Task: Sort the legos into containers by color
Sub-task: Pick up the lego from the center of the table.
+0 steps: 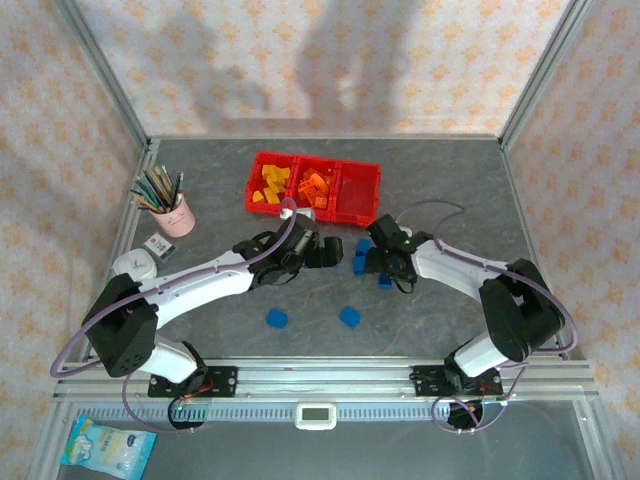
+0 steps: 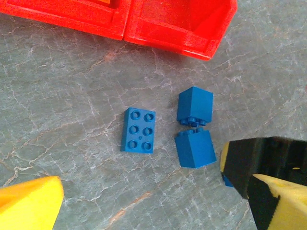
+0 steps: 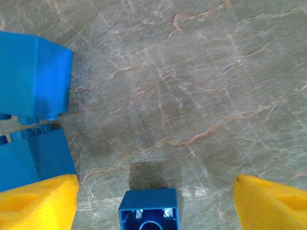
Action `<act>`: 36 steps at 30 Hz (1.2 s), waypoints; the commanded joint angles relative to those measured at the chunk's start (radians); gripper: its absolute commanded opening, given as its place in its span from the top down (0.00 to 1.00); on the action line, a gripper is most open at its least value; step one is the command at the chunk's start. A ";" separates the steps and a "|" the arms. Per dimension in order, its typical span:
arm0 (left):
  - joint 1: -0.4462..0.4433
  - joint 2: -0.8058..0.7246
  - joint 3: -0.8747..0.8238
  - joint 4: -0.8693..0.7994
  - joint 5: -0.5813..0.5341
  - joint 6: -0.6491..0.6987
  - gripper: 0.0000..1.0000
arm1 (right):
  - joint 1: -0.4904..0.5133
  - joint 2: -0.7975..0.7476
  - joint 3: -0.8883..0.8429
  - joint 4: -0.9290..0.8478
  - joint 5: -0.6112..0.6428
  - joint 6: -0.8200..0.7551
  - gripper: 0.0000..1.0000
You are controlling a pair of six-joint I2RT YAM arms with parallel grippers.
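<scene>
R claw (image 3: 153,191) is released: its yellow fingers (image 3: 38,203) stand wide apart, low over the grey table (image 3: 201,96). A blue brick (image 3: 148,210) lies btwn them, hollow side toward the cam. It sits a bit nearer the finger on the pic's left and touches neither, w/ bare table showing on both sides of it. Beyond that same finger are two blue cubes in a row, the far cube (image 3: 31,79) w/ its studs toward the near cube (image 3: 33,158). The near cube is just beside the fingertip; can't tell if they touch.

From above, R claw (image 1: 381,270) is down at the table, in front of the red containers (image 1: 358,195) & apart from them.

L claw (image 1: 330,252) is also released, fingers spread w/ nothing btwn them. In its wrist cam, L claw (image 2: 153,201) hangs over bare table. A flat blue brick (image 2: 139,130) lies studs-up ahead of it, apart from it, just beside the cubes.

Yellow bricks (image 1: 270,185) lie in the containers' left bin, orange bricks (image 1: 316,187) in the middle bin. Two loose blue bricks, one (image 1: 276,319) & another (image 1: 349,316), lie nearer the arm bases, well apart from both claws.
</scene>
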State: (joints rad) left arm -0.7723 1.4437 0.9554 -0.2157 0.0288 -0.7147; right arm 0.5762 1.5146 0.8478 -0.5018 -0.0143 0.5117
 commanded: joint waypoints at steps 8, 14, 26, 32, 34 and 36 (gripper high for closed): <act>-0.002 -0.027 -0.007 0.017 -0.028 -0.044 0.01 | 0.011 0.042 -0.047 0.049 0.012 -0.007 0.41; -0.002 -0.028 0.001 0.008 -0.043 -0.049 0.01 | 0.011 0.030 -0.069 0.063 0.006 -0.018 0.56; 0.011 -0.068 0.027 0.002 -0.092 -0.039 0.01 | 0.008 -0.023 0.080 -0.021 0.073 -0.095 0.67; 0.082 -0.072 0.055 0.016 -0.074 -0.032 0.01 | -0.014 0.051 0.291 -0.046 0.117 -0.145 0.66; 0.112 -0.067 0.069 0.017 -0.066 -0.029 0.01 | -0.022 0.108 0.376 -0.039 0.123 -0.165 0.66; 0.137 -0.060 0.084 0.024 -0.056 -0.014 0.01 | -0.035 0.169 0.447 -0.019 0.129 -0.178 0.66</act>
State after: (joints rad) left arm -0.6613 1.3952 0.9962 -0.2111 -0.0265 -0.7509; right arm 0.5579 1.6089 1.2301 -0.5148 0.0593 0.3740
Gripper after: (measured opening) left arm 0.994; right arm 0.342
